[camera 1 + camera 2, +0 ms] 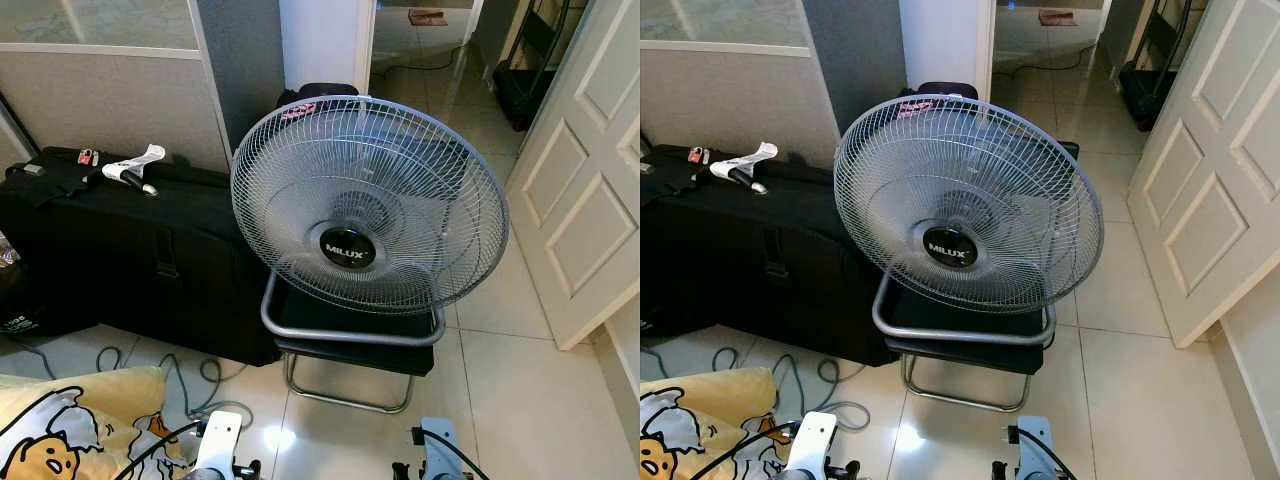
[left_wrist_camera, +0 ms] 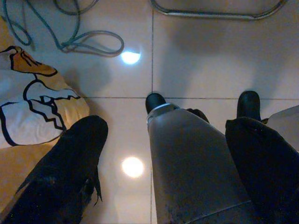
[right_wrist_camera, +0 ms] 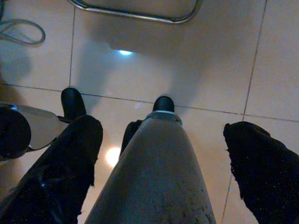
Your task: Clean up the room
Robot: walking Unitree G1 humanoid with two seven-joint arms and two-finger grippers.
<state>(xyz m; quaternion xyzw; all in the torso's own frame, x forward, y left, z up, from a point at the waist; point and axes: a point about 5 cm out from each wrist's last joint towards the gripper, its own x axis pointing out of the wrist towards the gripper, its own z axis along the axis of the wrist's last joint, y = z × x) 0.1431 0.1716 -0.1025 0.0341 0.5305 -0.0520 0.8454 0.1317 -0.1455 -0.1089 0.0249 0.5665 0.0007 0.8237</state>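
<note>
Grey wire makes the round cage of a big fan [image 1: 369,205], and you see it right in front of you, in the middle of the room. Its black middle cap says MILUX. The fan leans back a little and sits on a black chair [image 1: 355,340] with a shiny metal frame that rests on the pale tile floor [image 1: 520,400].

On your left, a long black case [image 1: 130,250] lies on the floor against the grey wall. A small white and black tool [image 1: 133,170] lies on top of it, near the far edge. I think it is some kind of handle, but it is too small to tell for sure.

Near you on the left is a yellow blanket [image 1: 70,425] with a cartoon picture on it. A grey cable [image 2: 84,39] lies in loops on the tiles between the blanket and the chair. On your right stands a white door [image 1: 590,180]. Far away, past the fan, the floor goes on into another room.

Your left gripper [image 2: 166,154] hangs low over the tiles, beside the blanket, with its two black fingers [image 2: 65,172] spread apart and nothing between them. Your right gripper [image 3: 163,163] hangs low too, over bare tiles, near the chair's metal foot. Its fingers [image 3: 261,168] are spread apart as well and hold nothing. The robot's legs and black feet show below both of them.
</note>
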